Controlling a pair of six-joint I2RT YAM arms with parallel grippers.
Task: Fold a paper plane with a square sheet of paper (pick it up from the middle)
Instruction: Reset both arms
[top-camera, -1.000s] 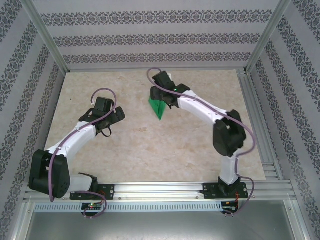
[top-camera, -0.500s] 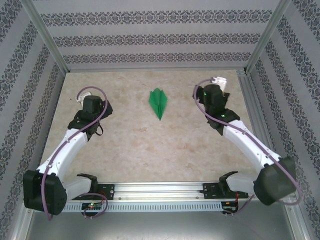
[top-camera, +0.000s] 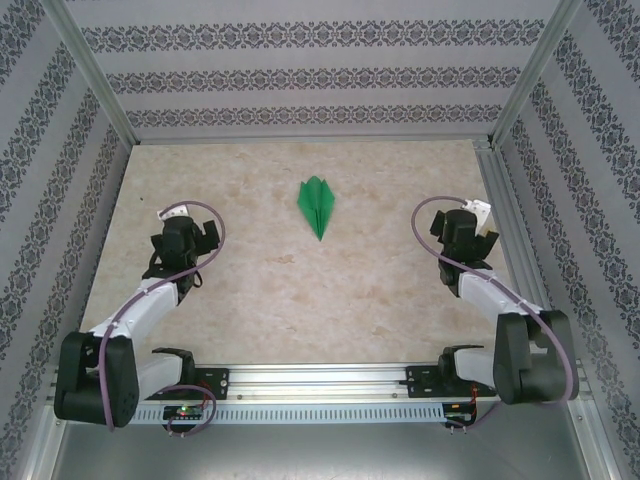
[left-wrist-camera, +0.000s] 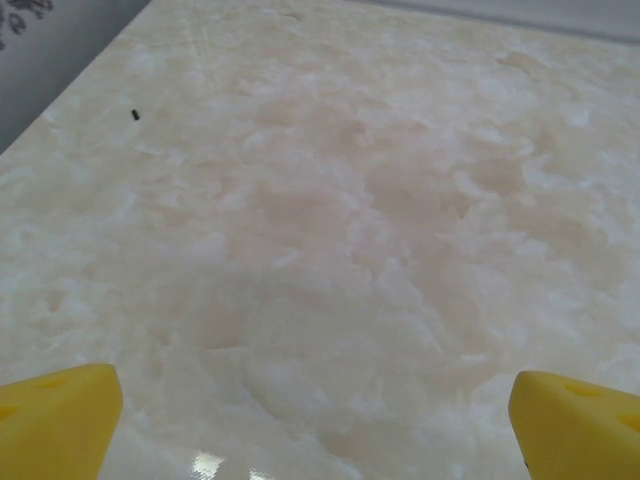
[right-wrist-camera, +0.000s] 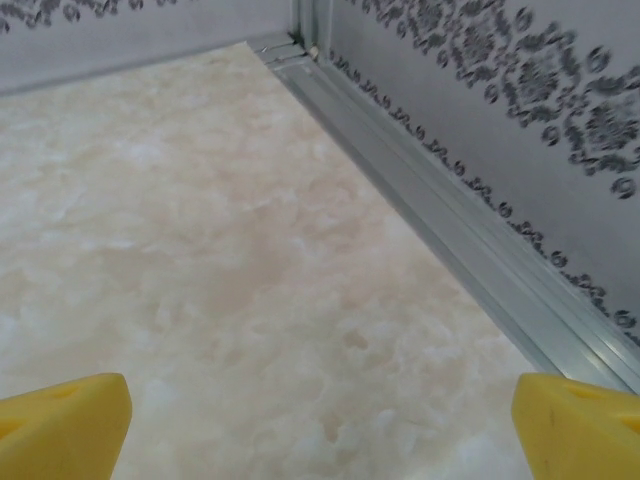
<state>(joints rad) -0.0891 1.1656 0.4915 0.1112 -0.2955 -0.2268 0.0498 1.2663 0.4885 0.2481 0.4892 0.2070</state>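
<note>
The square sheet of paper lies folded as a green paper plane (top-camera: 318, 207), a narrow dart flat on the marble table top (top-camera: 300, 290), its tip pointing toward the near edge. My left gripper (top-camera: 187, 214) is far to the plane's left, my right gripper (top-camera: 472, 215) far to its right; neither touches it. In the left wrist view the left gripper (left-wrist-camera: 320, 430) is open, its yellow fingertips (left-wrist-camera: 55, 420) wide apart over bare table. The right gripper (right-wrist-camera: 320, 430) is open too, nothing between its yellow fingertips (right-wrist-camera: 580, 425).
An aluminium frame rail (right-wrist-camera: 450, 230) runs along the table's right edge, close to the right gripper, with patterned walls (top-camera: 320, 70) on three sides. A small dark speck (left-wrist-camera: 134, 115) lies on the table. The arms' base rail (top-camera: 320, 380) spans the near edge.
The right gripper was at the plane a second ago; it opened and swung away to the right. The left arm drew back to the left. The plane has stayed put.
</note>
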